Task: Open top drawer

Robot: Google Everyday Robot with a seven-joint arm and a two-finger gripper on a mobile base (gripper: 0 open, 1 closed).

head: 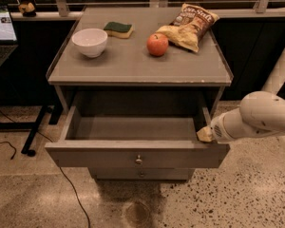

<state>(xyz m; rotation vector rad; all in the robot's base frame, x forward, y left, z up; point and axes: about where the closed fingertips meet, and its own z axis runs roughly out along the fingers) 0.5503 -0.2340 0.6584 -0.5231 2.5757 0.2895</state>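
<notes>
The top drawer (109,156) of the grey cabinet stands pulled out toward me, its inside bare, with a small round metal knob (138,159) at the centre of its front panel. My gripper (204,135) comes in from the right on a white arm (261,118) and rests at the drawer's right front corner, against the top edge of the panel. A lower, narrower drawer front (141,175) shows just beneath, closed.
On the cabinet top (133,65) stand a white bowl (90,42), a green and yellow sponge (118,29), a red apple (157,44) and a chip bag (192,24). A laptop (1,32) on a dark desk is at left, with cables on the speckled floor.
</notes>
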